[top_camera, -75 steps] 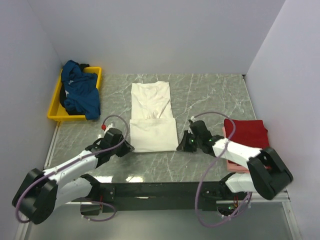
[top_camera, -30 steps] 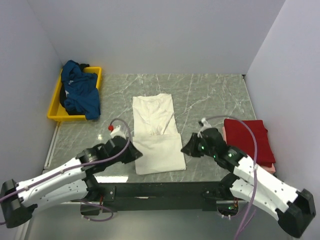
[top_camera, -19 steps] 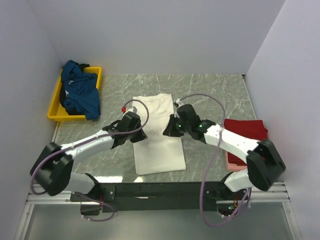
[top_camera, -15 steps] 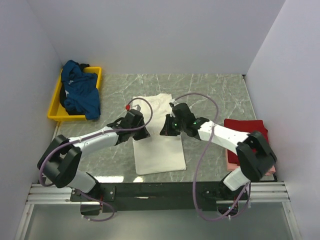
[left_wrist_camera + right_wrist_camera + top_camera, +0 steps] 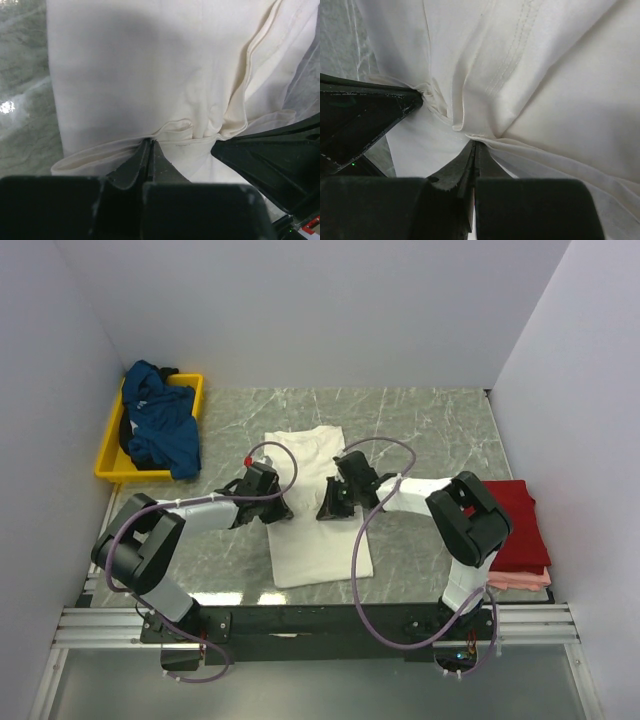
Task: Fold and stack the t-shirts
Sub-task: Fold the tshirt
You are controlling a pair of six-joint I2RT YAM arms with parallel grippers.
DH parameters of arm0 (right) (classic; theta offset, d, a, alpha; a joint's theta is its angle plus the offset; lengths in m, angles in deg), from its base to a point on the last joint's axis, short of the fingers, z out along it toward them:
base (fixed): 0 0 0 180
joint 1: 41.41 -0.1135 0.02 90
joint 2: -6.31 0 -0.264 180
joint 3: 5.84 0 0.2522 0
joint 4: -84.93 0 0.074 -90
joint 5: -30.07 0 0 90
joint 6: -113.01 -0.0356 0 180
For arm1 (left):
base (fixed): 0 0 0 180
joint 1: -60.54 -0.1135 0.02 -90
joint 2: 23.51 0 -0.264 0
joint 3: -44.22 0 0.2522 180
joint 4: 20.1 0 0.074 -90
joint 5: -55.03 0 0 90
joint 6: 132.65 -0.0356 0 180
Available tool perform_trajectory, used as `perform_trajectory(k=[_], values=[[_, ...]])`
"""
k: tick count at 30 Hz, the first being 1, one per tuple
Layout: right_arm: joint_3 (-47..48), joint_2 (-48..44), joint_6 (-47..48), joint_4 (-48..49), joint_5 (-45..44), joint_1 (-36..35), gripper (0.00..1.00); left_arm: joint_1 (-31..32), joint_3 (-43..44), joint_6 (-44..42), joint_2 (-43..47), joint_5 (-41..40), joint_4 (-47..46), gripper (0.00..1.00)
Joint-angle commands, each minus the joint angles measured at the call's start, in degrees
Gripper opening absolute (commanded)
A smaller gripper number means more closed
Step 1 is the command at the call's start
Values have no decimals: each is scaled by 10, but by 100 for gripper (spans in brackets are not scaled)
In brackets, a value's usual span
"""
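The cream-white t-shirt (image 5: 322, 552) lies lengthwise mid-table, partly folded and bunched at its waist. My left gripper (image 5: 281, 511) is shut on the fold in from its left edge, and my right gripper (image 5: 324, 511) is shut on the cloth close beside it. In the left wrist view the left gripper (image 5: 150, 143) pinches the cream cloth (image 5: 140, 75). In the right wrist view the right gripper (image 5: 473, 144) pinches a hem of the cream cloth (image 5: 560, 100). The dark teal-blue t-shirt (image 5: 160, 425) is heaped in the tray. A folded red t-shirt (image 5: 520, 515) sits on a pale pink one (image 5: 515, 581) at the right.
The yellow tray (image 5: 198, 398) stands at the back left on the marble table (image 5: 430, 430). White walls close in the back and both sides. The arms' black base rail (image 5: 320, 622) runs along the near edge.
Both grippers left the shirt's near side edges, moved up to its middle, shut there and drew closer together, bunching the cloth between them.
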Motion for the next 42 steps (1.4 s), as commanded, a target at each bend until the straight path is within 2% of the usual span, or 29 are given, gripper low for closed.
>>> perform_trajectory(k=[1, 14, 19, 23, 25, 26, 29, 30, 31, 36, 38, 42], values=[[-7, 5, -8, 19, -5, 15, 0, -5, -21, -9, -12, 4, -13, 1], [-73, -16, -30, 70, 92, 138, 0, -19, -21, -23, 3, 4, -2, 1], [-90, -15, -36, 94, 115, 165, 0, -21, -17, -28, 12, 4, 3, 1], [-88, -61, -24, 75, 112, 170, 0, -22, -2, -39, 55, 0, 25, 2], [-88, -89, -12, 44, 85, 169, 0, -22, 7, -41, 97, -14, 53, 9], [-88, -119, -7, 31, 73, 169, 1, -22, 12, -39, 113, -20, 64, 18], [-94, -184, 6, -11, 34, 171, 24, -22, 11, -30, 183, -27, 105, 30], [-99, -200, 8, -28, 19, 170, 33, -22, 7, -17, 199, -27, 114, 30], [-110, -231, 11, -36, 12, 170, 34, -22, 1, -7, 230, -45, 139, 31], [-190, -324, 18, -65, 8, 166, 35, -20, -74, 54, 322, -38, 184, 32], [-239, -372, 19, -72, 9, 165, 35, -17, -118, 70, 370, -24, 191, 38], [-309, -447, 12, -101, 2, 137, 39, 27, -174, 101, 441, -21, 210, 48]])
